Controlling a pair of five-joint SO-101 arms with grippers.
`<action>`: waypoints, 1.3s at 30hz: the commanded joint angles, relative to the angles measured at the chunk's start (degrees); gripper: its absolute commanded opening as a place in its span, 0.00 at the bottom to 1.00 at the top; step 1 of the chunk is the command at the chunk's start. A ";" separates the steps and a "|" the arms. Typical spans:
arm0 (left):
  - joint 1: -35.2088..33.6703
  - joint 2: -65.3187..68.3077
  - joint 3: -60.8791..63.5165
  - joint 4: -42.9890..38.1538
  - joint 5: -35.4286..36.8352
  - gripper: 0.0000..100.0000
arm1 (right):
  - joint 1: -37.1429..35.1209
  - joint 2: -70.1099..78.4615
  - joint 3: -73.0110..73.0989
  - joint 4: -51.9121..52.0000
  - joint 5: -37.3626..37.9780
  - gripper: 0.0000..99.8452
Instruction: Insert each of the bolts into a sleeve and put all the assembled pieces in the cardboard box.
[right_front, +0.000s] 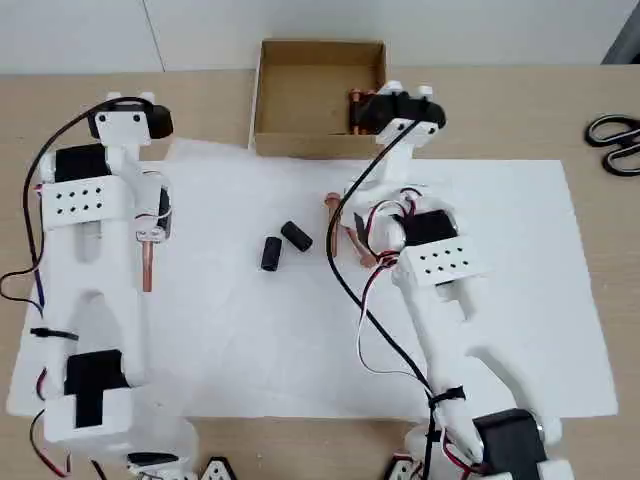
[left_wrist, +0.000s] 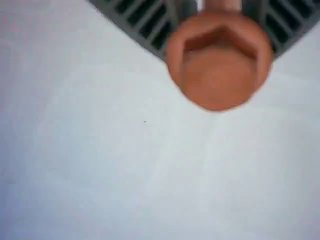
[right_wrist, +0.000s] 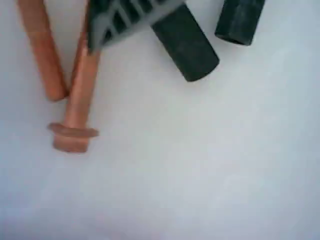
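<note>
Left of centre over the white sheet (right_front: 250, 340), the left end effector (right_front: 150, 230) is clamped on an orange bolt (right_front: 148, 265). Two black sleeves (right_front: 296, 236) lie mid-sheet. Two loose bolts (right_front: 333, 225) lie just beside them, under the right end effector (right_front: 352, 225); I cannot tell whether it is apart or together. Beyond the sheet, the cardboard box (right_front: 268, 95) stands on the counter (right_front: 500, 110).

High view down over the white sheet (right_front: 300, 330), wrist views close above it (the shared ground).
</note>
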 joint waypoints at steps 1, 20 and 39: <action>0.44 -3.25 -0.22 -1.23 -0.35 0.01 | -3.82 -0.13 -2.55 -0.66 -0.09 0.21; 0.53 -3.69 -0.40 1.05 -0.35 0.01 | -9.98 5.85 -2.90 -4.62 -0.53 0.21; 0.44 -3.60 -0.13 1.32 0.18 0.01 | -15.08 1.63 -2.55 -10.42 -0.53 0.21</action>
